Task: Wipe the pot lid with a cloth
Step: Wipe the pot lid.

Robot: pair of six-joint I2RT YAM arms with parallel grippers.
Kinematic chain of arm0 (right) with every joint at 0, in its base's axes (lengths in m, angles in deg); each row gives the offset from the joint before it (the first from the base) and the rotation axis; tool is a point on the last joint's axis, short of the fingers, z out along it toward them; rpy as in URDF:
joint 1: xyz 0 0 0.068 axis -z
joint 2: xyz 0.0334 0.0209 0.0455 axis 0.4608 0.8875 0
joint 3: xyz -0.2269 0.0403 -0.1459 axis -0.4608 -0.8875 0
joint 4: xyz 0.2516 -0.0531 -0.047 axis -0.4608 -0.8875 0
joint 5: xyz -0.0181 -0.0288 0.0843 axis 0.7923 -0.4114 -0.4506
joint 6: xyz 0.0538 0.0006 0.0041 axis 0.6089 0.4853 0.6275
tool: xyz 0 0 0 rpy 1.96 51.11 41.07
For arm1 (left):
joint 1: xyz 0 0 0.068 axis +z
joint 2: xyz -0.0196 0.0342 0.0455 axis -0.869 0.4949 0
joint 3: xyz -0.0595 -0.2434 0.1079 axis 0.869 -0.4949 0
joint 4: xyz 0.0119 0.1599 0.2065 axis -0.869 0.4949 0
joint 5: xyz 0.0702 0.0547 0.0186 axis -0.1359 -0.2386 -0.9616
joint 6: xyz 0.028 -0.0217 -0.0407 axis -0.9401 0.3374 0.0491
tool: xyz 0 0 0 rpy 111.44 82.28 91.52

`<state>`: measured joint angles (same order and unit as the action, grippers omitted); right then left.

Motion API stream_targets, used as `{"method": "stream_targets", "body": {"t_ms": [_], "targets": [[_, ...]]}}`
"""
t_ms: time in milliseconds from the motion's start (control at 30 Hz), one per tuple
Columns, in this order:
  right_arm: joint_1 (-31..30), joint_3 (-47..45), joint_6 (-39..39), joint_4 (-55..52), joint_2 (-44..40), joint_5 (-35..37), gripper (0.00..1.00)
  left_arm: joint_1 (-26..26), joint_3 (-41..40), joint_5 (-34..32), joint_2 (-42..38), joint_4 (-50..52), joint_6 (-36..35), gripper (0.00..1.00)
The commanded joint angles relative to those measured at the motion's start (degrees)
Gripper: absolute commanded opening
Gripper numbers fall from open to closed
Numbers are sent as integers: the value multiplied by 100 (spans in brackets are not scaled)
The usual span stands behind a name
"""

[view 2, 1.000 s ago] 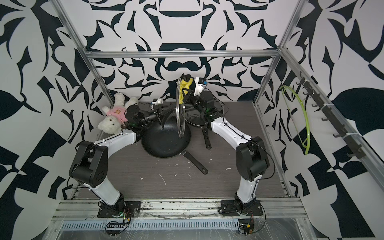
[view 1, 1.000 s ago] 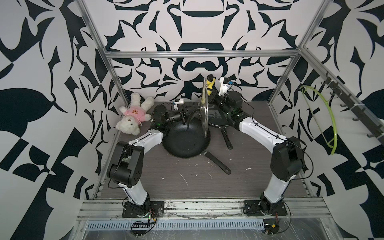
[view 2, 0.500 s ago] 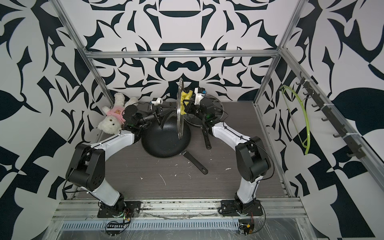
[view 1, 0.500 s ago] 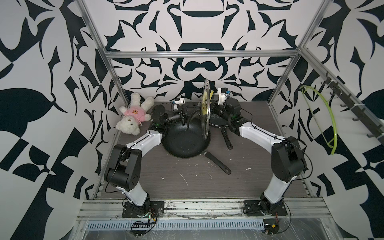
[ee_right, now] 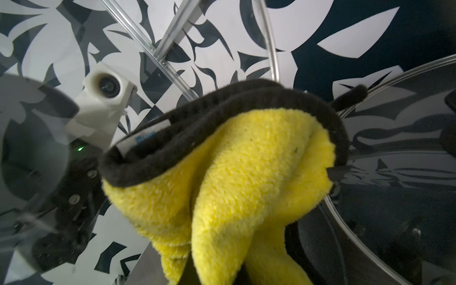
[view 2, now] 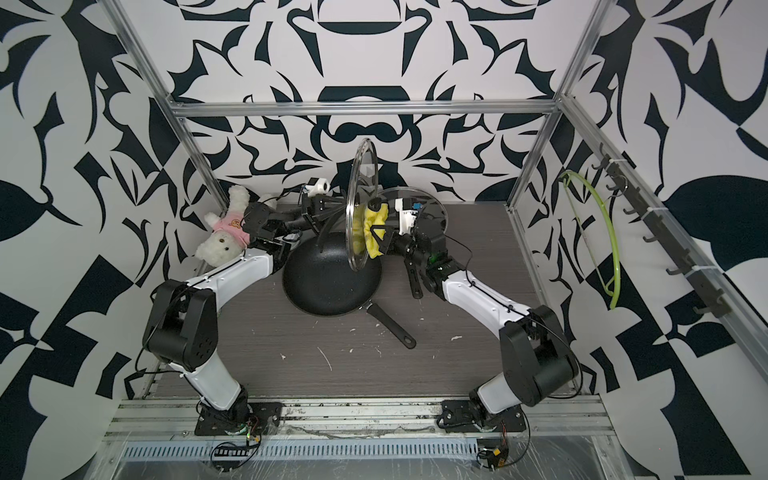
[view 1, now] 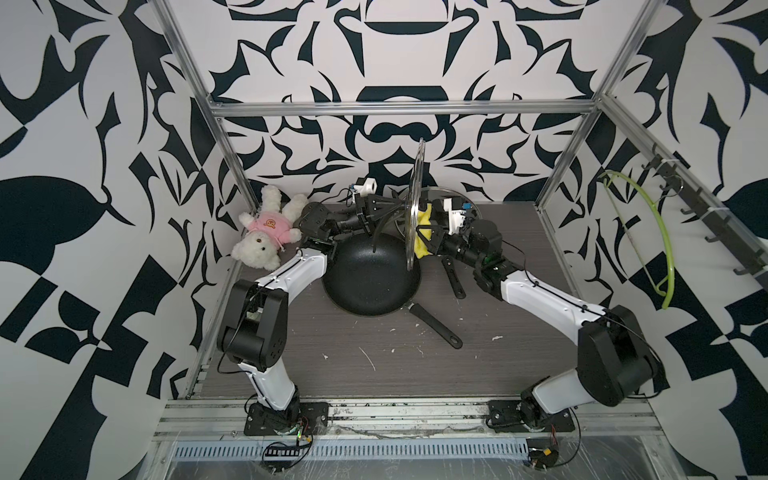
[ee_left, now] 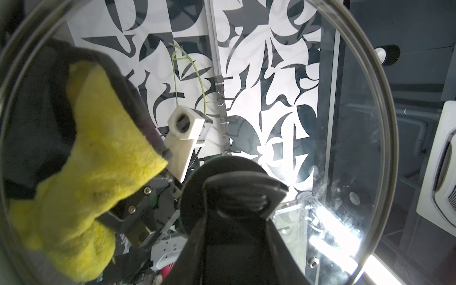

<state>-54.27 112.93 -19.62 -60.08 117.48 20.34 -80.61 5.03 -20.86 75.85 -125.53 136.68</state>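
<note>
- Judged from the scene, the step in hand is the wiping itself. The left hand is clenched on the black knob of the glass pot lid. The lid stands upright on its edge straight before this hand, above the frying pan.
- The right hand is closed tight on the yellow cloth. The cloth bulges out ahead of its fingers and seems to press on the lid's face away from the knob.
- The next move probably calls for sliding the cloth across the glass with steady contact, the left hand holding the lid firm against the push.

The round clear glass pot lid, metal-rimmed, stands upright on edge; the bunched fluffy yellow cloth, dark-trimmed, lies against its face.
</note>
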Motion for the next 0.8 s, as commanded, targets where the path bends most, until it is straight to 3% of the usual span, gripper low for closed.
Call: {"method": "stream_targets", "body": {"t_ms": [0, 400, 767], "targets": [[-218, -123, -198, 208, -410, -752, 0, -82, 547, -166, 113, -1403, 584, 0], [-908, 171, -727, -75, -947, -864, 0, -7, 1001, -8, 536, -1395, 608, 0], [-973, 727, -762, 114, -1130, -715, 0, 101, 1185, -64, 853, -1397, 566, 0]]}}
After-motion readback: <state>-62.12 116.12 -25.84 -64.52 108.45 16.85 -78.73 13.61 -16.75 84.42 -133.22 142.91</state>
